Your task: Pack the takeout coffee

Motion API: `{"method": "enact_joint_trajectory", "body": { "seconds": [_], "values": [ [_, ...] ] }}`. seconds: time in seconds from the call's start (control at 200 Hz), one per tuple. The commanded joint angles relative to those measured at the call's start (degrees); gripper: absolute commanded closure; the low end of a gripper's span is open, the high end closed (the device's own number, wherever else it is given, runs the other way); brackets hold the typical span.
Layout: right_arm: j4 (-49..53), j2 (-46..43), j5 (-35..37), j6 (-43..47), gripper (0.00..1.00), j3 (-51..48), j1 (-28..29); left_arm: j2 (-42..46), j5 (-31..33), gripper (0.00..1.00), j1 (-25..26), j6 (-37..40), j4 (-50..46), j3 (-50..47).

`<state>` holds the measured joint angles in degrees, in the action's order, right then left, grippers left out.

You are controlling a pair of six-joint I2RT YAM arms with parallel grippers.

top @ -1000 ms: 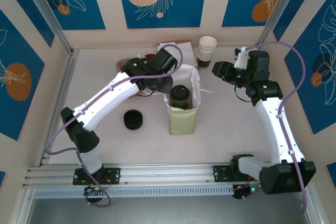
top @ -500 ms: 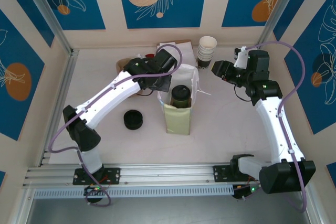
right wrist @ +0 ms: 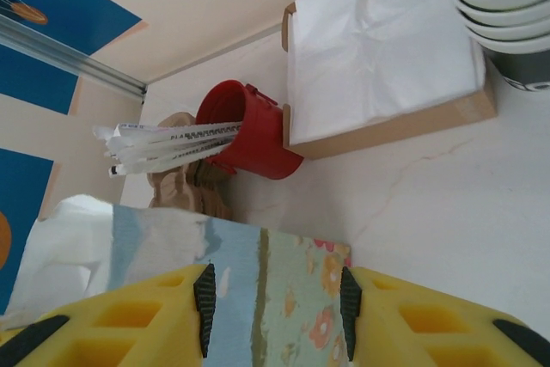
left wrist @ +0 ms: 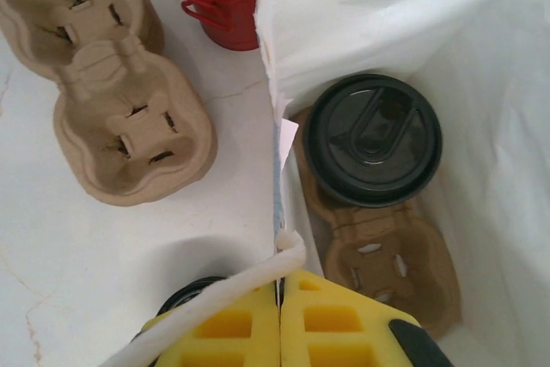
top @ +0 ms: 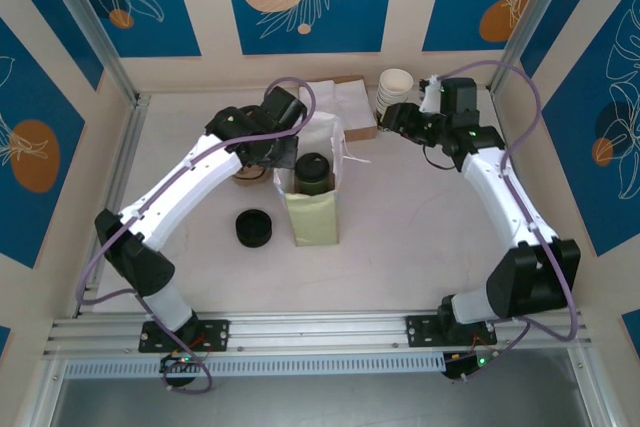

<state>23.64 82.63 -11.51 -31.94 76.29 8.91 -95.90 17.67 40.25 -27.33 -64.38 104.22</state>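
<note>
The left claw (left wrist: pixel 281 302) is pinching shut on the rim of the paper bag (top: pixel 312 215). The bag's white twisted handle (left wrist: pixel 225 291) is running out from between the yellow fingers, which are cut off by the bottom of the wrist view.

The coffee cup (left wrist: pixel 374 139) is standing upright inside the bag, seated in one end of a cardboard carrier (left wrist: pixel 391 251). Only its black lid is showing there, and the lid is hiding its sides. The far wall of the bag is running out of the picture.

A second carrier (left wrist: pixel 112 100) is lying on the table just outside the bag. The stack of black lids (top: pixel 254 228) is peeking out as a dark sliver behind the handle.

The right claw (right wrist: pixel 275 302) is hanging open, holding nothing, near the stacked cups (right wrist: pixel 507 6). It is facing the bag, which is showing between its fingers. A red cup (right wrist: pixel 249 131) is standing upright beside the napkin box (right wrist: pixel 378 49). What the wrapped sticks in it are is hard to tell.
</note>
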Motion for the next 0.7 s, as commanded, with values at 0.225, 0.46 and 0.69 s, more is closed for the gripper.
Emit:
{"method": "enact_joint_trajectory", "body": {
  "seconds": [0.225,0.46,0.69],
  "values": [
    [-1.31,19.93,5.66,2.68,0.58,17.92,7.92,3.79,-0.66,0.95,-3.77,2.22,-0.55,-3.24],
    [2.09,32.2,15.2,5.63,0.55,31.01,11.85,5.93,-2.69,0.86,-4.67,3.74,0.56,-4.44],
    [3.83,42.52,21.73,8.51,0.52,41.39,13.51,9.4,-9.82,0.62,-5.32,5.55,5.3,-6.84]
  ]
}}
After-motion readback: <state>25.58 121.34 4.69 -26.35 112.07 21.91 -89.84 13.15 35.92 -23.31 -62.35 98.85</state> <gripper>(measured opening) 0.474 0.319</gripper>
